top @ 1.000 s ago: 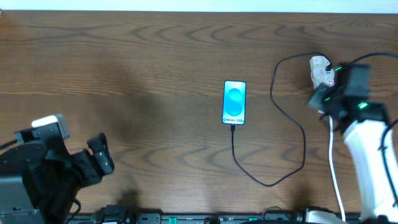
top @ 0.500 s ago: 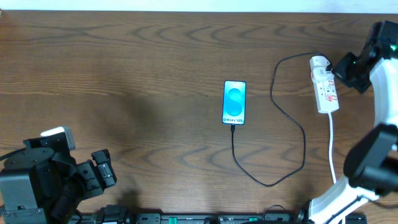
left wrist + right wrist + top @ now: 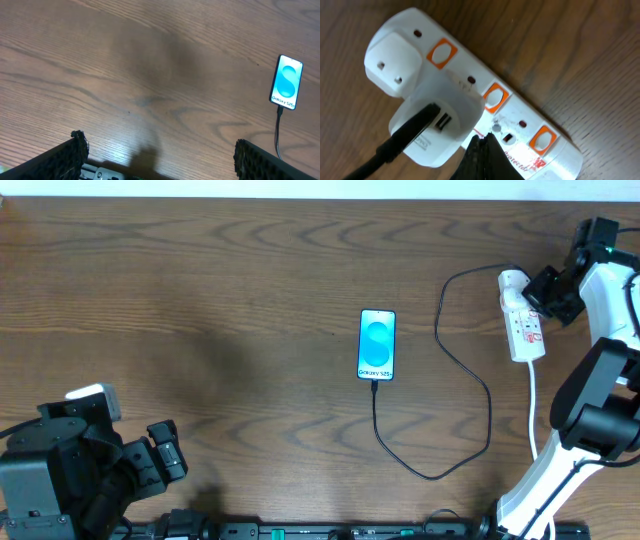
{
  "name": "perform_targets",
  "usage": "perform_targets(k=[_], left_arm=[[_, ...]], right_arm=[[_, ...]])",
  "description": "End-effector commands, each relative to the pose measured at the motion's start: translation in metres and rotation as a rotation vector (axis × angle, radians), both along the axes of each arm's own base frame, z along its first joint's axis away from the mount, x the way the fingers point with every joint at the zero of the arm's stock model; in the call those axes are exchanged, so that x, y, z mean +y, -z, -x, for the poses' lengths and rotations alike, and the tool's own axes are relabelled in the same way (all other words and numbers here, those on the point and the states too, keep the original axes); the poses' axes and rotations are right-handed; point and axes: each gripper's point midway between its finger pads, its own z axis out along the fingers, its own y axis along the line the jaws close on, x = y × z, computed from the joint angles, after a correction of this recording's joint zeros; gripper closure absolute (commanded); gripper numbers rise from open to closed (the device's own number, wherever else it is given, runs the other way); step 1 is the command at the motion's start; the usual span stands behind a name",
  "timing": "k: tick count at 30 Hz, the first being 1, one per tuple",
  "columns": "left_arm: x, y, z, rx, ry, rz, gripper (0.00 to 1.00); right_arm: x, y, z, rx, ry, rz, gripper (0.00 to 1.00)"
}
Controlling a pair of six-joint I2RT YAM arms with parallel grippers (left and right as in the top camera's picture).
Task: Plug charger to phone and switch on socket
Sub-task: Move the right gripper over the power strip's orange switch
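- From overhead, we see the phone lying flat near the middle of the wooden table, its screen up and lit blue.
- The charger meets the phone's near short edge. It loops wide to the right and climbs to the far end of the socket.
- The socket lies well to the right of the phone, and its white cord trails toward the near edge.
- The right gripper sits just beside the socket's right edge. The left gripper rests at the near left corner, well apart from everything.
- In the left wrist view, our left fingers are released wide, with only bare wood between them.
- The phone shows at the upper right, with the charger's plug seated in its lower edge.
- In the right wrist view, the socket runs diagonally and shows three orange-red switches. We cannot tell how they are set.
- A white adapter stands in the socket's end outlet, with the black lead pushed into its port.
- Our right fingers are clenched to a point and grasp nothing.
- Their tip lies over the strip between the second and third switches. We cannot tell whether it touches.
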Motion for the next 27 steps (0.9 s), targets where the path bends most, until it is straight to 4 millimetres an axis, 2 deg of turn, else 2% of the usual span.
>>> perform_targets(k=[1, 27], left_arm=[[0.003, -0.001, 0.001, -0.005, -0.007, -0.019, 0.05], [0.003, -0.001, 0.001, -0.004, -0.007, -0.019, 0.05]], right_arm=[[-0.017, -0.008, -0.003, -0.016, 0.053, 0.046, 0.99], [-0.018, 0.015, -0.009, 0.011, -0.044, 0.069, 0.99]])
